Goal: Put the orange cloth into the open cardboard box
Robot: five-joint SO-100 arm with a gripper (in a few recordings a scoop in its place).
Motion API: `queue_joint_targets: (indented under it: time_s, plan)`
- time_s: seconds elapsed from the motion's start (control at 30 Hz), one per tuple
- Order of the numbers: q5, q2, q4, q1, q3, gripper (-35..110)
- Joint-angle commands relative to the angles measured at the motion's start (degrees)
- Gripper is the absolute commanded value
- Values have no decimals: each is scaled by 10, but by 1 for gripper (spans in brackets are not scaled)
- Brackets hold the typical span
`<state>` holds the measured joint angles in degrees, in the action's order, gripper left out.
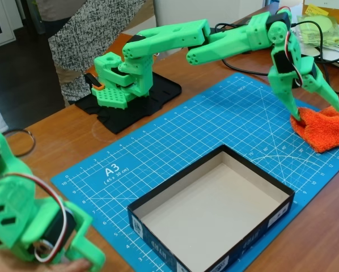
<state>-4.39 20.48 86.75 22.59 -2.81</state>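
Orange cloth is the object here, but going left to right in the fixed view, the first thing met is part of another green 3D-printed arm, then the green arm base (123, 79), standing on a black plate at the far left edge of the blue gridded cutting mat (175, 141). Toward the near middle sits 1 open cardboard box (158, 201), a shallow rectangular tray with dark printed outer walls and a plain pale inside, holding nothing. Its long axis runs diagonally, from near left to far right.

Further right, the arm reaches out over the mat and bends down to the gripper (317, 110). Its 2 green fingers are spread wide and hold nothing; the left fingertip touches or presses the left edge of the bright orange fluffy terry cloth (326, 129), while the right finger hangs above the cloth's far side.

That 1 cloth lies bunched on the mat's right edge, directly under the gripper, its length running off to the right. The box lies well apart, to the near left of the cloth, so the carry will probably go that way.
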Motion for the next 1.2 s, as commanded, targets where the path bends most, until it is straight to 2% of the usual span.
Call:
queue_joint_targets:
  time_s: [0.0,0.07,0.17,0.3,0.4,0.5,0.57,0.83,0.97,1.17]
  plan:
    - [-11,-5,-19,-9,-1,36]
    - [-13,-18,-31,-12,10,27]
    - [-21,-41,-39,-14,20,0]
    - [-31,-44,-11,-14,-14,0]
    - [-33,-51,37,-18,-101,0]
    - [-45,22,81,-33,-108,0]
    - [-58,142,80,-54,4,-1]
    - [-47,457,82,-206,229,-1]
    - [-25,532,81,-312,346,0]
    - [33,515,80,-459,337,0]
